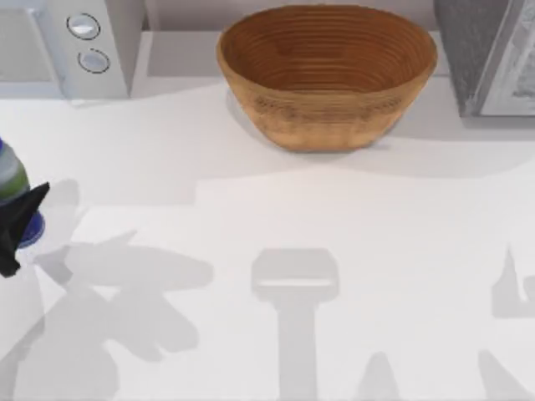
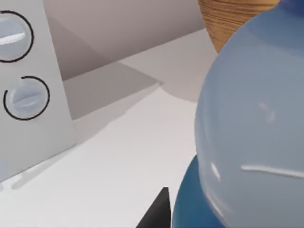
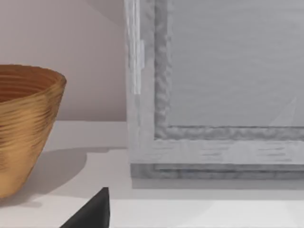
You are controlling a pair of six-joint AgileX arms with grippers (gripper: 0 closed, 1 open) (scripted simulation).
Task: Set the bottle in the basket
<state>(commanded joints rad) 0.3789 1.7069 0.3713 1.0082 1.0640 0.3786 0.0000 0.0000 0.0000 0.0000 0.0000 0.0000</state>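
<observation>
White tabletop [image 1: 276, 217], matte and evenly lit, carried soft grey shadows of both arms across its near half. The basket [image 1: 328, 73] stood upright at the far middle of the table, hollow open upward, just in front of a pale back wall [image 3: 80, 57]. Far left corner: a light grey appliance [image 1: 84, 46] with two round dials, well apart from the basket. Far right corner: a grey speckled box [image 1: 485, 54] with a framed front panel, near the basket's right side but not touching. The bottle [image 1: 12, 188] was at the far left edge of the table, well apart from the basket, green-and-blue label and dark blue lower part visible. The left gripper [image 1: 18, 225] sat at the bottle, one dark finger lying against its side; whether the fingers were pinching it could not be told. In the left wrist view the bottle [image 2: 251, 137] loomed close beside a dark fingertip [image 2: 159, 211]. Right arm parked off the right side, a dark fingertip [image 3: 92, 211] showing in its wrist view
</observation>
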